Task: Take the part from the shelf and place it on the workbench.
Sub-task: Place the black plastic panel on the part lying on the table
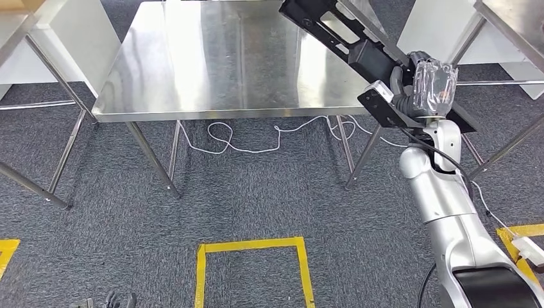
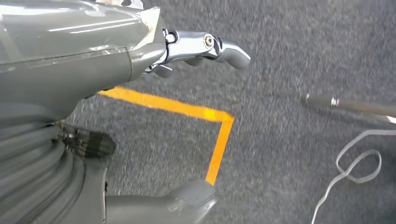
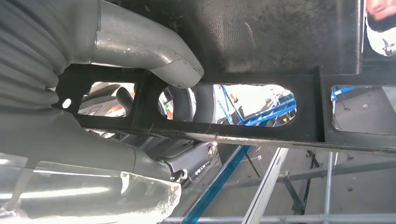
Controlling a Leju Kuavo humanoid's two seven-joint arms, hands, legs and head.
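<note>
A long black part (image 1: pixel 349 48) with cut-out windows is held up at an angle by my right hand (image 1: pixel 426 90), over the near right corner of the steel workbench (image 1: pixel 218 58). In the right wrist view my thumb (image 3: pixel 154 51) presses on the black part (image 3: pixel 271 42), and dark fingers show through its openings. My left hand (image 2: pixel 140 60) hangs low over the grey carpet, fingers apart and holding nothing.
A yellow taped square (image 1: pixel 253 269) marks the carpet in front of the workbench. A white cable (image 1: pixel 256 138) lies looped under the bench. Other steel tables stand at far left (image 1: pixel 19 25) and far right (image 1: pixel 513 25). A white power strip (image 1: pixel 529 247) lies at right.
</note>
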